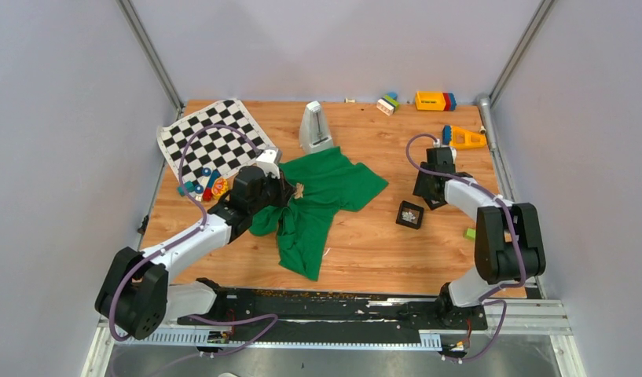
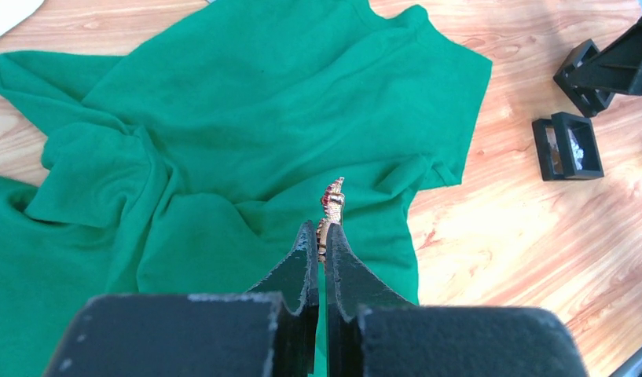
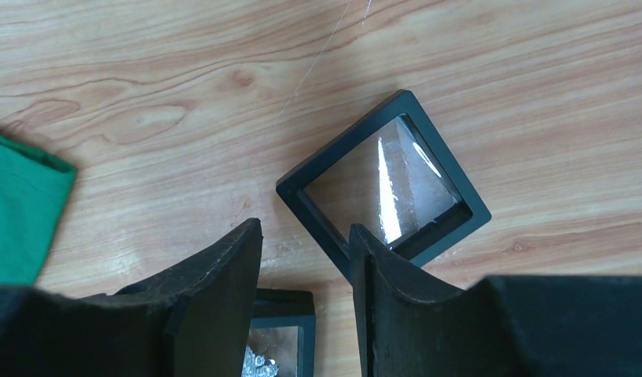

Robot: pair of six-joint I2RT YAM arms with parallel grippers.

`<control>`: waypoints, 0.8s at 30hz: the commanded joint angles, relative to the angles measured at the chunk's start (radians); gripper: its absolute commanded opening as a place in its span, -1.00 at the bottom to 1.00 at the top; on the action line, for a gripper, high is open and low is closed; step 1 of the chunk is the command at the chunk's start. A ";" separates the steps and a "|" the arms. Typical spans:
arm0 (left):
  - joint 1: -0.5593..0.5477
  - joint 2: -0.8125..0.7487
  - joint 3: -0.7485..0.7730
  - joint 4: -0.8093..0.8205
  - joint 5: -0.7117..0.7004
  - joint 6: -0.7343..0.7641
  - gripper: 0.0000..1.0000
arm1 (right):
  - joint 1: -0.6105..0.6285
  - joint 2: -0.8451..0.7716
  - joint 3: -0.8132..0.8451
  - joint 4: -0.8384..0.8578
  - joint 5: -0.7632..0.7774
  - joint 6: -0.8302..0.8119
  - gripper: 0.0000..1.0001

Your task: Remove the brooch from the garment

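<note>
Pinching the brooch [image 2: 332, 206] tight, our left gripper [image 2: 321, 238] has its two fingers shut on the bottom end of it, so the rest pokes out past the tips where the wrist camera can see it. We think it is held like this, by one end and out over the cloth, so that the gripper can work over the garment [image 2: 223, 133] without grabbing the soft green cloth too. The brooch is over the middle of the shirt, near a bunch of folds, and we cannot tell if its pin is in the cloth or out of it. Our right gripper [image 3: 306, 236] has its fingers apart and holds nothing. It hangs low over a black frame [image 3: 384, 188] on the wooden table [image 3: 498, 63], well away from the brooch. Our guess is that it is about to grip that frame. A second frame [image 3: 278, 334] with something silvery inside peeks out under it. The brooch looks very small next to the big shirt. We see it side-on, so it looks thin — gold-coloured with red bits, hard, and likely to slip if the squeeze is weak.
</note>
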 commanded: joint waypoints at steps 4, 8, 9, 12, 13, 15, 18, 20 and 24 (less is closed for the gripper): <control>0.004 0.015 0.013 0.045 0.027 0.012 -1.00 | 0.006 0.053 0.059 0.010 0.049 0.006 -0.15; 0.004 0.007 0.013 0.042 0.025 0.014 -1.00 | 0.015 0.050 0.062 0.009 0.046 0.013 -0.36; 0.004 0.008 0.014 0.041 0.025 0.015 -1.00 | 0.017 0.043 0.061 0.010 0.046 0.013 -0.40; 0.004 0.012 0.016 0.043 0.026 0.016 -1.00 | 0.019 0.030 0.060 0.010 0.043 0.011 -0.53; 0.004 0.015 0.016 0.042 0.027 0.016 -1.00 | 0.020 0.028 0.061 0.010 0.039 0.010 -0.59; 0.004 0.018 0.018 0.041 0.028 0.018 -1.00 | 0.021 0.024 0.064 0.006 0.029 0.010 -0.75; 0.004 0.020 0.019 0.041 0.030 0.017 -1.00 | 0.021 0.011 0.071 -0.005 0.012 0.014 -0.99; 0.004 0.022 0.020 0.042 0.033 0.019 -1.00 | 0.021 -0.011 0.070 -0.005 0.002 0.014 -1.00; 0.004 0.023 0.020 0.046 0.043 0.021 -1.00 | 0.021 -0.058 0.086 -0.034 -0.001 0.024 -1.00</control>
